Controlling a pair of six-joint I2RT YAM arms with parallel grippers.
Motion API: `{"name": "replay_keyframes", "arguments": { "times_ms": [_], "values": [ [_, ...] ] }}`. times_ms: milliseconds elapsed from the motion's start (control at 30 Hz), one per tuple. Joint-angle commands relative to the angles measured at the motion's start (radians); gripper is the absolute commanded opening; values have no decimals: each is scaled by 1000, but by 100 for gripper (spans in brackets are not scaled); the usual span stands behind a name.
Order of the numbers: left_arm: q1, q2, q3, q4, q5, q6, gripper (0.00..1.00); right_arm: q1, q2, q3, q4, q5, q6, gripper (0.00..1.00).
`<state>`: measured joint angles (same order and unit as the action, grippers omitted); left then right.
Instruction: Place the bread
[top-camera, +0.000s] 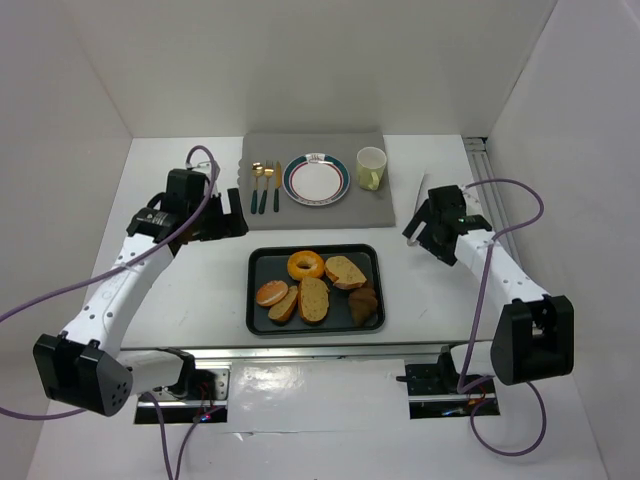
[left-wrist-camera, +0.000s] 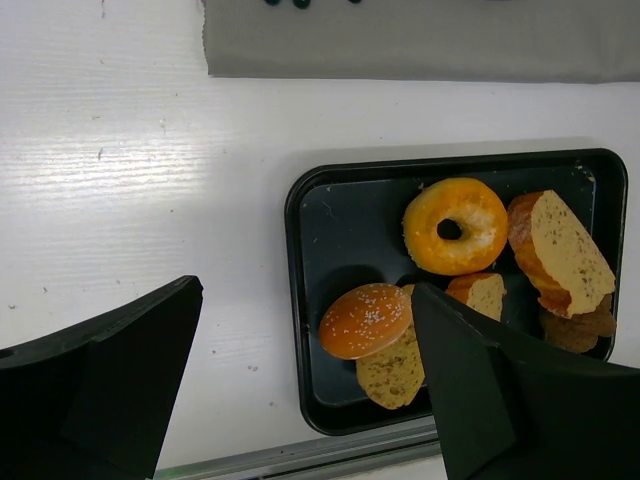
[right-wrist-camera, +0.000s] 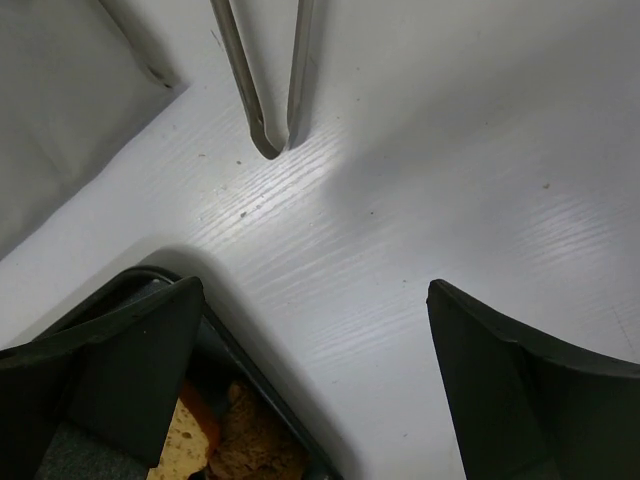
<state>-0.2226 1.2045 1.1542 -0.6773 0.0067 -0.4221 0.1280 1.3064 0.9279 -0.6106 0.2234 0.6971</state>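
A black tray (top-camera: 262, 300) in the middle of the table holds a glazed ring-shaped bread (top-camera: 305, 265), a seeded bun (top-camera: 271, 293), several bread slices (top-camera: 314, 298) and a dark brown piece (top-camera: 363, 303). An empty white plate (top-camera: 316, 179) with a coloured rim lies on a grey mat (top-camera: 400, 200) behind the tray. My left gripper (top-camera: 236, 212) is open and empty, above the table left of the tray's far corner. In the left wrist view the bun (left-wrist-camera: 365, 320) shows in the gap between its fingers (left-wrist-camera: 120, 370), far below them. My right gripper (top-camera: 412, 228) is open and empty, right of the tray.
On the mat, cutlery (top-camera: 264, 186) lies left of the plate and a pale yellow cup (top-camera: 371, 167) stands right of it. Metal tongs (top-camera: 418, 190) lie off the mat's right edge; they also show in the right wrist view (right-wrist-camera: 270, 90). White walls enclose the table.
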Motion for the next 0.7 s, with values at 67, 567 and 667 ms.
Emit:
{"name": "replay_keyframes", "arguments": {
  "times_ms": [67,567,667],
  "values": [
    [6,12,18,36,18,5,100,-8,11,-23,40,2,8,100],
    [6,40,9,64,45,5,100,-17,48,-66,215,44,-160,100],
    [6,49,9,64,45,5,100,-18,140,-15,283,19,-209,100]
  ]
}}
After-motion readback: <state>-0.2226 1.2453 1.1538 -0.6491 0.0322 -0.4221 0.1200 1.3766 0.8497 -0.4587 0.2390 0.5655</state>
